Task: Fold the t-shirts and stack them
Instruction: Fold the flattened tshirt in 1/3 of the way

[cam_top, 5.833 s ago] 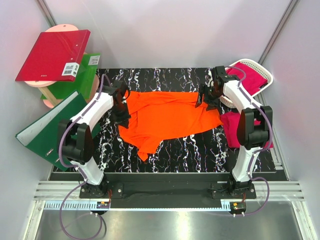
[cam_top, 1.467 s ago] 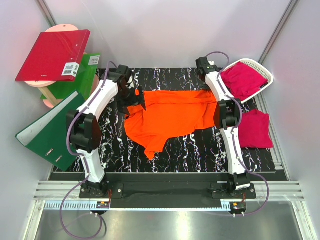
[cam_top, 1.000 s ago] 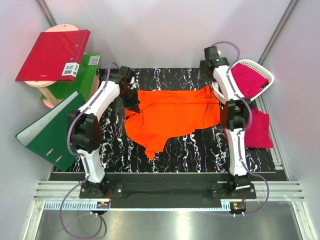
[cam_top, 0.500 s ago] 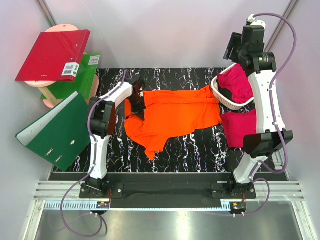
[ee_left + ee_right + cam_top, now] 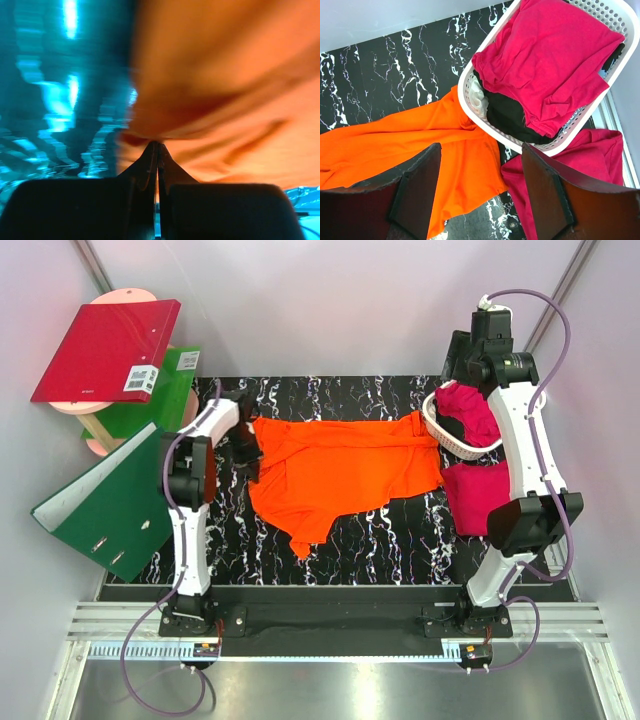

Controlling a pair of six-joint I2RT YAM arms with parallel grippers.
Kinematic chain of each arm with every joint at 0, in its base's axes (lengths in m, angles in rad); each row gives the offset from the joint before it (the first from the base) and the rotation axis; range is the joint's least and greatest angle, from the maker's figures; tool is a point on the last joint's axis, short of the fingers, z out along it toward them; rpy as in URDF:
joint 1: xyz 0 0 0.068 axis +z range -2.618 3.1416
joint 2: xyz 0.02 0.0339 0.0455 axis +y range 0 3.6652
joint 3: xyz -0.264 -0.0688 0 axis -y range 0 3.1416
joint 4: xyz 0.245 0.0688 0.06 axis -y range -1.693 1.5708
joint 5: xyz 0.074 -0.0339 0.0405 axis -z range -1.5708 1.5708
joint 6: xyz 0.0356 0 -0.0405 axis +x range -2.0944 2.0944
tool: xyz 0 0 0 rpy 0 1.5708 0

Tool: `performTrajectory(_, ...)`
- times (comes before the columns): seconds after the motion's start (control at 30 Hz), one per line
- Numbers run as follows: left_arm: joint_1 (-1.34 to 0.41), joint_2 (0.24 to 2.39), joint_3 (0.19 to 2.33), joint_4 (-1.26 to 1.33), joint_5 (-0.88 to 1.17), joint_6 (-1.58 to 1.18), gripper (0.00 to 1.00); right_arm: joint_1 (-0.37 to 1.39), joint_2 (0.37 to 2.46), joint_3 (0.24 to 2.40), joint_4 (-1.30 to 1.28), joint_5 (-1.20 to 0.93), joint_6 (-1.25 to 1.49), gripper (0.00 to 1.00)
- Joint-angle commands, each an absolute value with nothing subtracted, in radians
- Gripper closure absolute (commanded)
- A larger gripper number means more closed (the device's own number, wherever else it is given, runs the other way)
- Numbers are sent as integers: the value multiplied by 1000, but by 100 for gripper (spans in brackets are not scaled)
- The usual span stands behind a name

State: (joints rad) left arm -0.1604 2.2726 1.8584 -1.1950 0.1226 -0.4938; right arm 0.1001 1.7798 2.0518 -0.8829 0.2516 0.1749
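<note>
Right, your left gripper [image 5: 157, 150] is clenched on a small pucker at the left edge of the orange t-shirt [image 5: 345, 470]. The shirt lies spread but rumpled across the middle of the black marble table [image 5: 400, 540]. The wrist view is blurred, so you cannot tell how much cloth sits between the jaws or how many layers. A thin bite like that can slip out the moment you pull.

Your right gripper [image 5: 480, 190] hangs high with its jaws wide apart, grasping nothing, so the shirt is held at one point only. If you lift or drag from the left alone, expect the cloth to bunch and twist rather than flatten.

Watch the far end too. The shirt's right edge runs right up against the white basket [image 5: 463, 87], and you cannot tell whether it is tucked beneath the rim. If it is, a pull may drag or tip the basket, spilling the magenta t-shirt [image 5: 550, 55] inside it.

When you bring the right gripper down, aim carefully. The basket and the second magenta t-shirt [image 5: 570, 170] on the table just beside it lie close to the orange hem, so a careless descent may snag the lattice or the wrong shirt.
</note>
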Motion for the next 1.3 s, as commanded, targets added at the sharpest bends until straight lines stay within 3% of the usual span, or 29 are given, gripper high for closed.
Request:
performTrajectory(0.0,-121,2304,1879,-1294,54,-440,100,103,1753,2063,-847,261,163,27)
performTrajectory(0.4,-115,2276,1914,-1318,-78,-411,100,104,1750,2054,-847,236,173,26)
performTrajectory(0.73,-147,2076,1960,-1281,-77,-431,100,104,1726,1993,-841,198,178,26)
performTrajectory(0.93,-216,2013,1913,-1241,30,-436,100,103,1733,1974,-839,173,183,26)
performTrajectory(1.27,-267,2103,1781,-1166,101,-436,100,103,1753,1974,-839,149,176,26)
